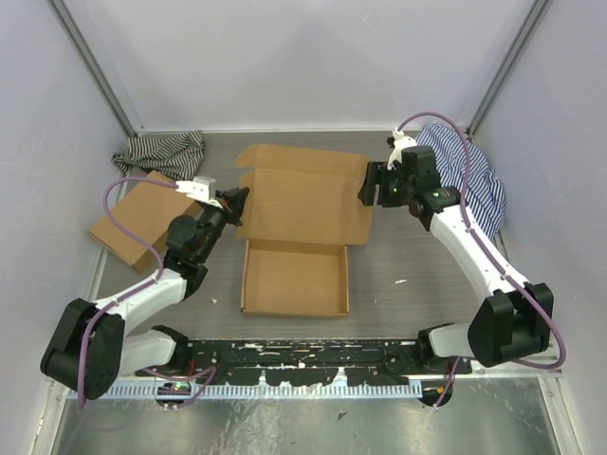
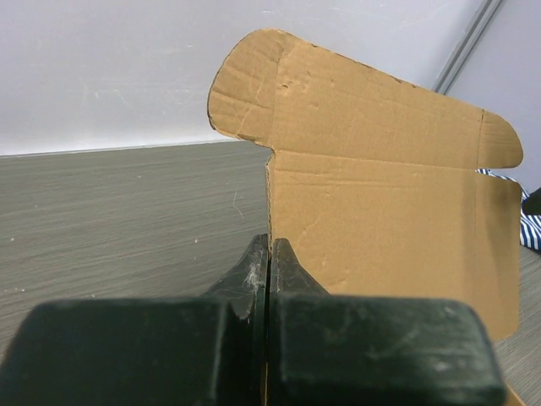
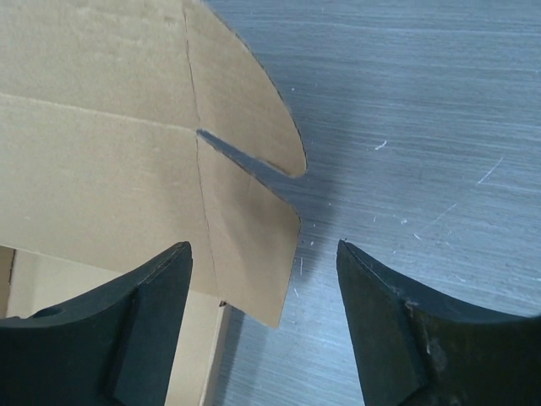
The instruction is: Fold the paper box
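Black fingers (image 2: 245,288) of the left gripper (image 1: 233,201) are filling the bottom of the left wrist view, pressed fully together. They seem to be pinching the left edge of the lid, since the cardboard edge is running straight down into their seam.

By size, the paper box (image 1: 296,275) is sitting at the middle of the table (image 1: 398,284). Its shallow tray is lying on the near side and its lid (image 1: 303,204) is rising from the tray's far wall. That lid is stretching its long axis left to right, so one arm is standing at each short end, the left arm at the left edge and the right arm at the right edge.

The right gripper (image 1: 366,186) is hanging wide open and holding nothing. Its jaws are straddling the lid's small right side flap (image 3: 249,224), which is showing a slit.

The coming move is probably turning on that flap. The right arm is the nearer one, and the flap is lying directly ahead of its open jaws, while the tray is lying nearward of both grippers.
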Controlling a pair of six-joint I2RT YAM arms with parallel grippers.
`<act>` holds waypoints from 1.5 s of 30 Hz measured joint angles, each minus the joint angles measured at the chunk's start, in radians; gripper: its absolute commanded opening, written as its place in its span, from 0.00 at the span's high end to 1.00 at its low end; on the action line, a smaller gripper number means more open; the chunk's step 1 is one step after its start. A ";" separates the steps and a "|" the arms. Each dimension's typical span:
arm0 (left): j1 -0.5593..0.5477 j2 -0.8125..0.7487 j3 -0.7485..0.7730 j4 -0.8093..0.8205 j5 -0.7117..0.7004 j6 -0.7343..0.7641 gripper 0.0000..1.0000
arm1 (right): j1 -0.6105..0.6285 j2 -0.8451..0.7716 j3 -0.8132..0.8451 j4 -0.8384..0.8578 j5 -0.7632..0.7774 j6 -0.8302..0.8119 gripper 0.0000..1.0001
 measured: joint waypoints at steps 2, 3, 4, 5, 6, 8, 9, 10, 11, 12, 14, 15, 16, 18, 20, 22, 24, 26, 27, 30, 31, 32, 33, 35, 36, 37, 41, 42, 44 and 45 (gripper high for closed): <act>0.000 0.000 0.000 0.001 0.000 0.000 1.00 | -0.009 0.008 0.000 0.018 -0.015 0.000 0.23; 0.000 0.000 0.000 0.001 0.000 0.000 1.00 | -0.015 0.014 0.000 0.029 -0.024 -0.001 0.23; 0.000 0.000 0.000 0.002 0.000 0.001 1.00 | -0.019 0.018 0.000 0.036 -0.032 -0.002 0.24; 0.000 0.000 0.000 0.003 0.000 0.001 1.00 | -0.027 0.024 0.000 0.045 -0.048 -0.002 0.24; 0.000 0.000 0.000 0.003 0.000 0.000 1.00 | -0.034 0.030 -0.002 0.056 -0.066 -0.002 0.25; 0.000 0.000 0.000 0.003 0.000 0.000 1.00 | -0.049 0.038 -0.010 0.085 -0.111 -0.002 0.28; 0.000 0.000 0.000 0.003 0.000 0.000 1.00 | -0.053 0.043 -0.012 0.093 -0.130 -0.002 0.31; 0.000 0.000 0.000 0.003 0.000 0.000 1.00 | -0.057 0.050 -0.012 0.101 -0.158 -0.002 0.34; 0.000 0.000 0.000 0.003 0.000 0.000 1.00 | -0.062 0.059 -0.012 0.115 -0.190 -0.001 0.40; 0.000 0.000 0.000 0.003 0.000 0.000 1.00 | -0.063 0.069 -0.012 0.127 -0.219 -0.002 0.44; 0.000 0.000 0.000 0.003 0.000 0.001 1.00 | -0.065 0.082 -0.012 0.139 -0.261 -0.002 0.54; 0.000 0.000 0.000 0.003 0.000 0.000 1.00 | -0.065 0.089 -0.012 0.143 -0.286 -0.004 0.58; 0.000 0.000 0.000 0.004 0.000 0.000 1.00 | -0.065 0.095 -0.012 0.143 -0.311 -0.004 0.62; 0.000 0.000 0.000 0.003 0.000 0.000 1.00 | -0.064 0.102 -0.012 0.142 -0.343 -0.006 0.71; 0.000 0.000 0.000 0.003 0.000 0.000 1.00 | -0.064 0.103 -0.011 0.135 -0.365 -0.008 0.78; 0.000 0.000 0.000 0.003 0.000 0.000 1.00 | -0.061 0.102 -0.009 0.130 -0.371 -0.010 0.84; 0.000 0.000 0.000 0.003 0.000 0.000 1.00 | -0.060 0.102 -0.005 0.119 -0.364 -0.009 0.90; 0.000 0.000 0.000 0.002 0.000 0.001 0.99 | -0.057 0.102 0.002 0.105 -0.346 -0.008 0.95; 0.000 0.000 0.000 0.000 0.000 0.001 0.95 | -0.055 0.102 0.008 0.094 -0.331 -0.006 0.98; 0.000 0.000 0.003 -0.019 0.000 0.003 0.78 | -0.037 0.102 0.026 0.071 -0.278 -0.004 0.99; 0.000 0.000 0.010 -0.040 -0.001 0.001 0.73 | -0.027 0.102 0.029 0.067 -0.253 -0.004 0.99; 0.000 -0.002 0.015 -0.058 -0.003 0.003 0.67 | -0.015 0.102 0.031 0.064 -0.227 -0.005 0.99; 0.000 -0.007 0.023 -0.080 -0.005 0.003 0.64 | -0.006 0.101 0.032 0.064 -0.209 -0.005 0.99; 0.000 -0.045 0.066 -0.179 -0.022 0.002 0.58 | 0.022 0.088 0.032 0.065 -0.141 -0.006 0.99; 0.000 -0.058 0.088 -0.216 -0.031 0.002 0.56 | 0.028 0.078 0.031 0.071 -0.122 -0.008 0.99; 0.000 -0.068 0.107 -0.250 -0.040 0.002 0.53 | 0.032 0.066 0.024 0.080 -0.102 -0.010 0.99; -0.001 -0.128 0.179 -0.367 -0.086 -0.005 0.43 | 0.037 -0.019 -0.019 0.123 -0.039 -0.040 0.99; -0.001 -0.143 0.187 -0.386 -0.099 -0.006 0.41 | 0.039 -0.047 -0.033 0.141 -0.029 -0.055 0.99; -0.001 -0.168 0.200 -0.422 -0.124 -0.008 0.39 | 0.043 -0.103 -0.059 0.175 -0.018 -0.087 0.98; -0.001 -0.175 0.204 -0.436 -0.133 -0.009 0.39 | 0.045 -0.123 -0.068 0.187 -0.018 -0.103 0.97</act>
